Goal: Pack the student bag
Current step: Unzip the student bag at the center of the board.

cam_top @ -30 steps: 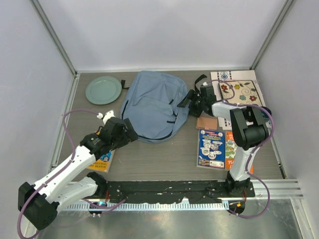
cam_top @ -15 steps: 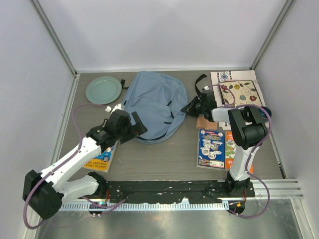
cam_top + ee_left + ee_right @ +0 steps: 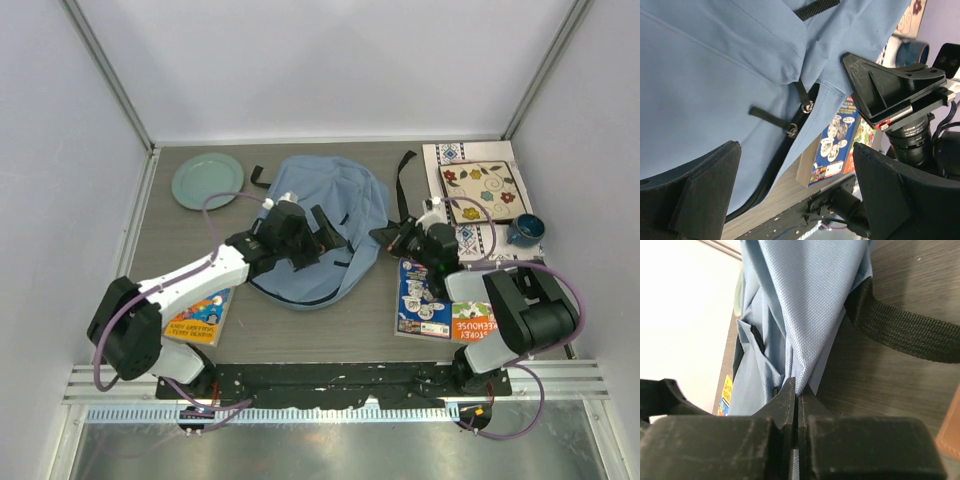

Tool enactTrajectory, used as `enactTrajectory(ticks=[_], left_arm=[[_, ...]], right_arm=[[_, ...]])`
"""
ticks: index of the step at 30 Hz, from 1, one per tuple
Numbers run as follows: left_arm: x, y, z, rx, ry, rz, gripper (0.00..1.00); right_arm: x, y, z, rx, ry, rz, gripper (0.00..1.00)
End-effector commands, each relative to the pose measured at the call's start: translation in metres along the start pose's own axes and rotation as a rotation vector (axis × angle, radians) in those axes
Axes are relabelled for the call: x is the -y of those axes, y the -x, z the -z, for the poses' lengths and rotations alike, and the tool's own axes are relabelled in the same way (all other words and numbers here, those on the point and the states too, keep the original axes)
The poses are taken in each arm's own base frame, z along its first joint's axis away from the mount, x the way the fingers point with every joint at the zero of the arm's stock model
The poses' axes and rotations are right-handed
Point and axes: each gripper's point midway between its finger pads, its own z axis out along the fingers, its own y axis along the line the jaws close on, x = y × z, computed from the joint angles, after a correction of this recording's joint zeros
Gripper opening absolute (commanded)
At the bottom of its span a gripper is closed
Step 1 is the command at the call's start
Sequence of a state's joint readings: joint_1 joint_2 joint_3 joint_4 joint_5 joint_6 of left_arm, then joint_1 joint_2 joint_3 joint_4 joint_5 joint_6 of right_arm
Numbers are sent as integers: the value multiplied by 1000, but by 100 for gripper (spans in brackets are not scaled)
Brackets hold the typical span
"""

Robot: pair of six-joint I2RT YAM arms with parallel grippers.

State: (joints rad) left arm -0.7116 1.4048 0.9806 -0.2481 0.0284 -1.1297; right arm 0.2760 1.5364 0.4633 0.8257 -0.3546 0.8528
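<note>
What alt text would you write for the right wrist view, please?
The right hand is shut on a fold of the light blue student bag, seen from very close. A black strap lies on the dark table to the right of the fabric.

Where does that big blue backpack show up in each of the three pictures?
Top external: backpack at the centre of the picture.
Left wrist: backpack fills the upper left.
Right wrist: its fabric hangs down the upper middle.
Shared landmark: the right gripper, pinching the backpack's edge, in all three.
</note>
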Motion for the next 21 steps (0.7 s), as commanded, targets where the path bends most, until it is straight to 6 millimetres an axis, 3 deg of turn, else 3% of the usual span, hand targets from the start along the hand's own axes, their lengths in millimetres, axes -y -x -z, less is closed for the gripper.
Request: enactTrajectory(ticks=[1,2,14,21], left_arm=[[31,-25,-15,-61,-135,80,95],[25,-35,-18,-81,-128,92,94],[8,-73,-33,-117,-115,237,81],[-1,-88,-48,-158,-117,290,71]], right_arm=[[-48,38,34,301,214,126,1],[-50,40,40,333,225,150,1],[-73,33,69,447,342,322,1],[-90,22,74,439,401,410,1]])
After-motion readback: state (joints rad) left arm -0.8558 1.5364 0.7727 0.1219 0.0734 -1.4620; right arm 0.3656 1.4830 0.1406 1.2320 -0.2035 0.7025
